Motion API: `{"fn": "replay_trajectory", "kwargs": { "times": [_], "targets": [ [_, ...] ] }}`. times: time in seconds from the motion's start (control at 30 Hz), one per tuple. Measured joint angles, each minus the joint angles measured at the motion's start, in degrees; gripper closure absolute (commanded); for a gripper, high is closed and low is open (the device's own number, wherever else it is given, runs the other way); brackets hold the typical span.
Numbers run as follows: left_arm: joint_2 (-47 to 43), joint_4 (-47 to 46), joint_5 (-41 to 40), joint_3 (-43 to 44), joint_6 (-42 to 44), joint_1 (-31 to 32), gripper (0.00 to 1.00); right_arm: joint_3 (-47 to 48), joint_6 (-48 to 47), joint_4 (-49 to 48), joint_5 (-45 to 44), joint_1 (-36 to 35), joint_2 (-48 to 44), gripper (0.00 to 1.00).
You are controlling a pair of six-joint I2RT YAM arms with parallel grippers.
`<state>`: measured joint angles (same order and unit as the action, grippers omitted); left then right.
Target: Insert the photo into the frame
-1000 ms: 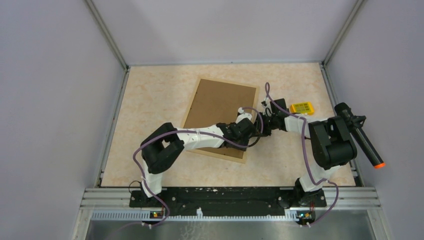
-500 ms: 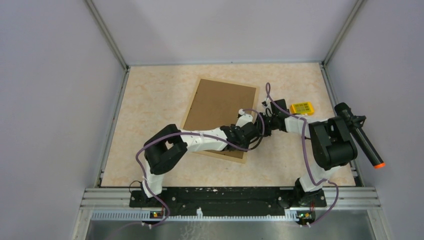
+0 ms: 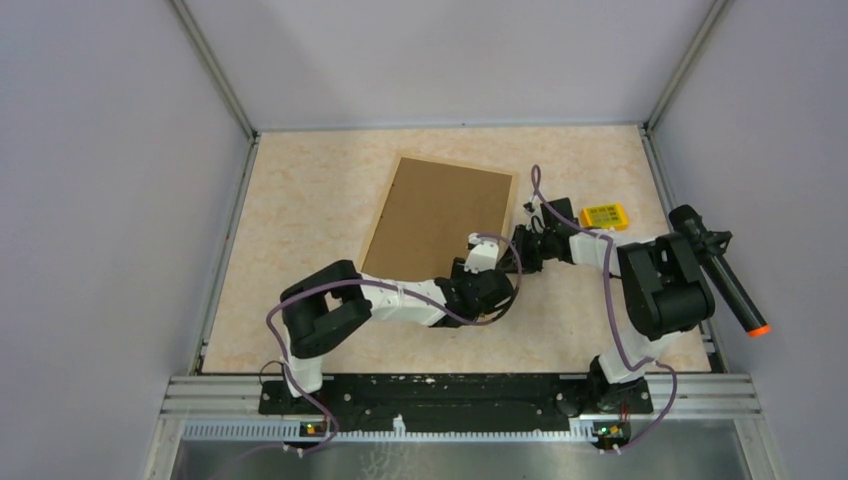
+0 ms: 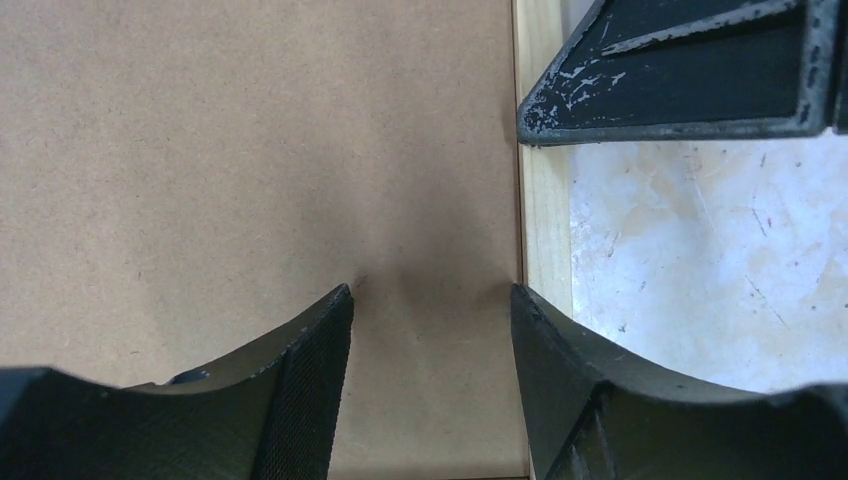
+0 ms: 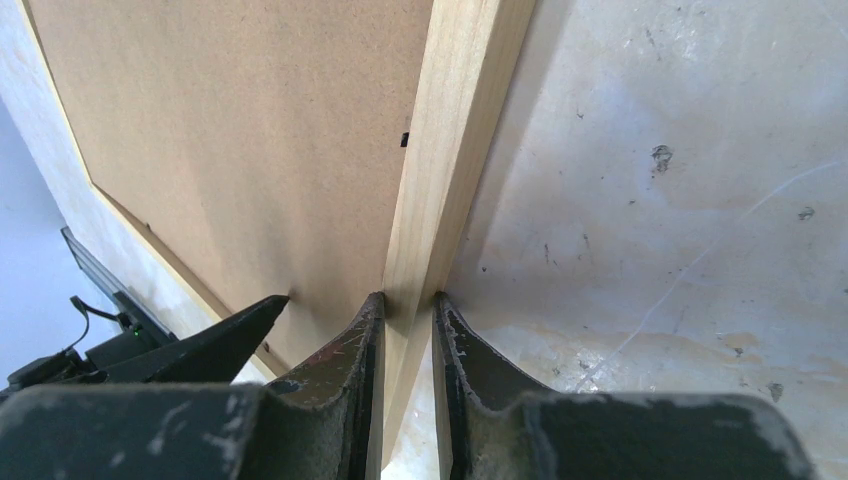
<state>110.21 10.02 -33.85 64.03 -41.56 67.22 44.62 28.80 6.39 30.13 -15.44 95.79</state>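
Brown backing board faces up: the frame (image 3: 432, 215) lies face down on the surface (image 3: 300, 200), near the middle, a little towards the far side, its pale wooden rim all round. I can't see the photo in any view. I'd guess it already sits under the board, though I can't confirm that, so I judge the task late on, with the back perhaps left to secure and the frame to turn over. My right fingers (image 5: 409, 300) are nearly closed, pinching the frame's right-hand wooden rail from both sides. My left fingers (image 4: 433, 295) stand about half open with nothing between them, tips low over the board just inside that same rail, near the frame's near-right corner and close to the right fingers.
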Motion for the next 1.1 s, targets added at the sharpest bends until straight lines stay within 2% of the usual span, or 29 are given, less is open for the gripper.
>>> {"fn": "replay_trajectory", "kwargs": {
  "times": [0.17,0.3,0.4,0.47,0.6,0.63,0.67,0.8,0.97,1.03,1.1],
  "targets": [
    [-0.90,-11.47,-5.05,-6.82,0.98,1.57,0.35,-0.48,0.37,-0.68,0.04,0.04,-0.15,1.00],
    [-0.98,-17.59,-7.89,-9.90,2.05,2.64,0.28,-1.03,0.85,-1.49,0.31,0.20,-0.33,1.00],
    [-2.64,-19.71,-5.70,-11.52,4.63,1.86,0.25,-1.16,1.07,-1.66,0.39,0.24,-0.44,1.00],
    [-5.03,-18.71,0.31,-11.67,6.60,-0.42,0.24,-1.25,1.05,-1.68,0.35,0.24,-0.55,1.00],
    [-9.79,-14.58,17.94,-11.63,7.15,-7.32,0.21,-1.44,1.01,-1.46,0.57,0.22,-0.79,1.00],
    [-10.56,-13.22,21.22,-11.47,7.17,-8.61,0.20,-1.44,0.98,-1.27,0.92,0.17,-0.79,0.96],
    [-11.21,-11.65,23.87,-11.19,7.21,-9.81,0.19,-1.44,0.87,-1.11,1.14,0.11,-0.79,0.85],
    [-14.16,-5.60,35.04,-10.99,7.45,-13.99,0.19,-1.33,0.15,0.07,1.25,0.07,-0.85,0.70],
    [-23.41,1.11,45.00,-14.82,6.93,-18.43,0.23,1.90,-2.05,9.20,-0.37,-1.03,-1.75,0.51],
    [-28.15,2.78,46.62,-16.06,6.51,-19.71,0.26,2.43,-2.51,12.90,-2.56,-2.43,-3.41,0.53],
    [-32.72,2.89,48.50,-17.73,5.79,-21.18,0.31,2.43,-2.27,16.06,-3.63,-4.55,-4.94,0.62]
  ]
}}
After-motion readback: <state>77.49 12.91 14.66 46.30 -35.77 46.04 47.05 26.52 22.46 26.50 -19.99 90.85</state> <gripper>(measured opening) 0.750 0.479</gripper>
